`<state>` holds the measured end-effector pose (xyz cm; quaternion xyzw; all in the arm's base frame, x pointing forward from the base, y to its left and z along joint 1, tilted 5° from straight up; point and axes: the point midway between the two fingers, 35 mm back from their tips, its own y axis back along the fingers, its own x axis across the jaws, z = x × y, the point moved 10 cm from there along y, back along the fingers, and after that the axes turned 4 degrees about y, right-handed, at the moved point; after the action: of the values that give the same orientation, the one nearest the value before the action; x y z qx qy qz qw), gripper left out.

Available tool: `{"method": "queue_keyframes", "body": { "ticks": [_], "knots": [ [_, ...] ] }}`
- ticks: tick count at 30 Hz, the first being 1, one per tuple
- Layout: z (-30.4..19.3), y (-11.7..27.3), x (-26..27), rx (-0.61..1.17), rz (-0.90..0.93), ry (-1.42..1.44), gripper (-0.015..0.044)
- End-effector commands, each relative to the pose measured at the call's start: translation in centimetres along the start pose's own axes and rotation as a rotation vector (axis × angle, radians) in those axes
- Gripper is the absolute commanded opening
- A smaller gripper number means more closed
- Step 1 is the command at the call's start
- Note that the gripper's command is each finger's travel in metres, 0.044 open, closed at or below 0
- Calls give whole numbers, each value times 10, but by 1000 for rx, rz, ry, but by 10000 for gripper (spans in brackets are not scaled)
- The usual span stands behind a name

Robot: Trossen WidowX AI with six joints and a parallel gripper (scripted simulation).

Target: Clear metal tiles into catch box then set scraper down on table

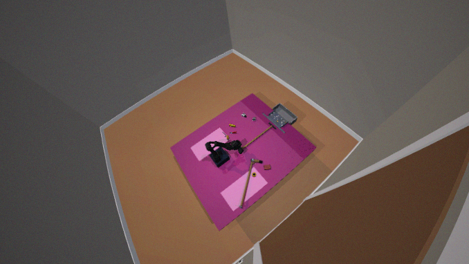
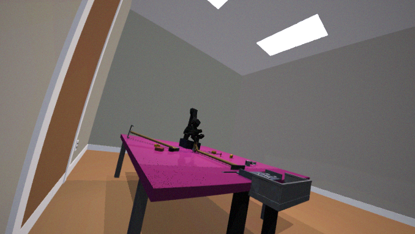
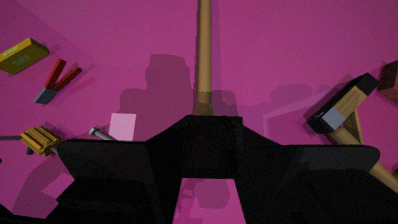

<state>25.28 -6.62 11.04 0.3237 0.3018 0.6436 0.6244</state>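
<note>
The fingers [image 1: 241,151] [image 2: 195,149] are closed around the near end of the long scraper's wooden handle [image 1: 257,137] [image 2: 214,157] [image 3: 204,55], and the relation that matters is the line of that handle. In the top view it runs from them toward two o'clock, ending in a dark head [image 1: 272,126] [image 2: 237,167] just short of the catch box [image 1: 290,118] [image 2: 280,194] at the table's far edge; in the wrist view it points to twelve o'clock. Small pieces, presumably the tiles, show beyond the head, toward one o'clock from it, on the box side. A further push would probably need to go outward with a slight swing toward one o'clock. With so long a reach, a small turn at the grip would likely carry the head well sideways.
</note>
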Motion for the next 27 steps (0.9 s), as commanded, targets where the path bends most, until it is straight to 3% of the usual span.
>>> {"method": "queue_keyframes", "body": {
  "ticks": [1, 27],
  "knots": [
    [10, -3, -2, -17, -8, -2, 0],
    [40, -31, -10, -23, -9, -3, 0]
  ]
}}
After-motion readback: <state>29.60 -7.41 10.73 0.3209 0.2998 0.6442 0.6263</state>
